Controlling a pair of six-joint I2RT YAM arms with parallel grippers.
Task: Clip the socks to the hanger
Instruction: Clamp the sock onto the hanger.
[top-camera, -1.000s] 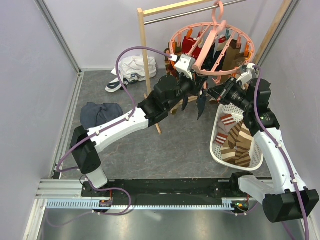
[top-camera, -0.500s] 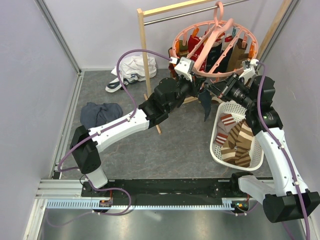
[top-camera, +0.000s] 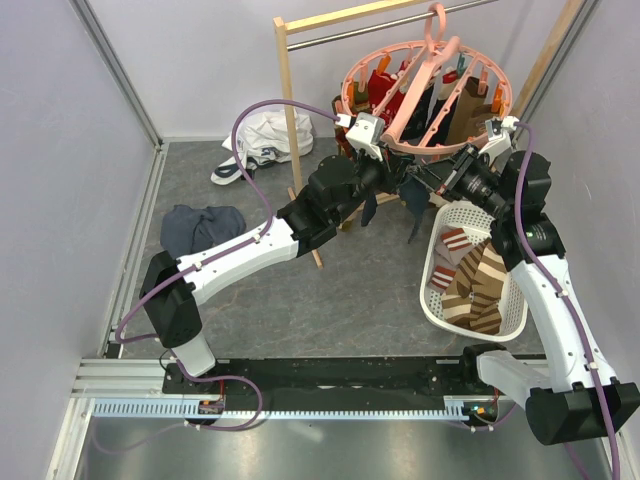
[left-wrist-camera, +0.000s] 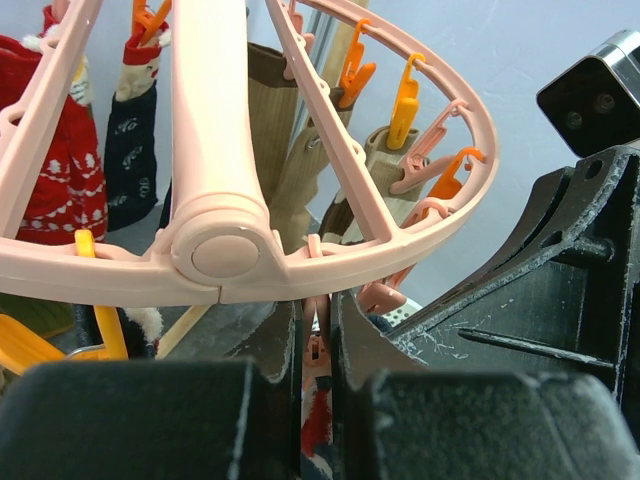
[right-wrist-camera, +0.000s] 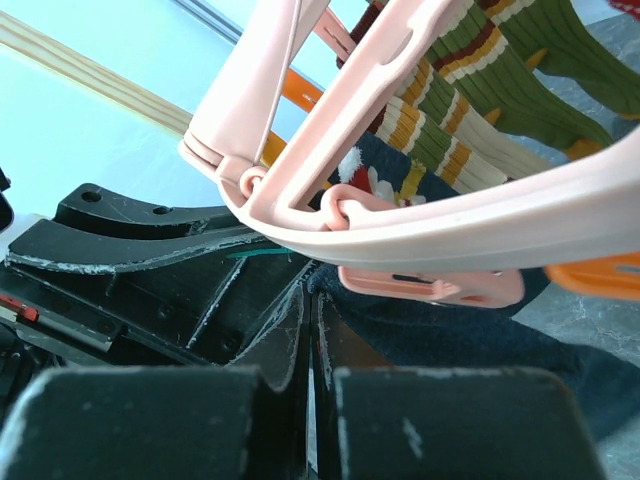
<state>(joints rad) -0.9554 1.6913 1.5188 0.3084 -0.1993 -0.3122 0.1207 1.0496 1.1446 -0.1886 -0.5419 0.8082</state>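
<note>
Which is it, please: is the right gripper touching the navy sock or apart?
Touching. The right wrist view shows the navy sock pinched in the right gripper.

The left arm (top-camera: 235, 250) and right arm (top-camera: 550, 300) are white shells joined by black joint housings, on black bases (top-camera: 172, 312). A purple cable (top-camera: 245, 110) runs along each, and the black fingers (right-wrist-camera: 285, 340) are scuffed pale at their edges.

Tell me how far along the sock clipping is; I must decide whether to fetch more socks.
Done: several socks hang clipped on the pink hanger. In hand: the left pincer squeezes a pink clip under the ring, while the right pincer appears to pinch a navy sock beside it, not visibly clipped yet. Left: striped socks lie in the white basket.
</note>
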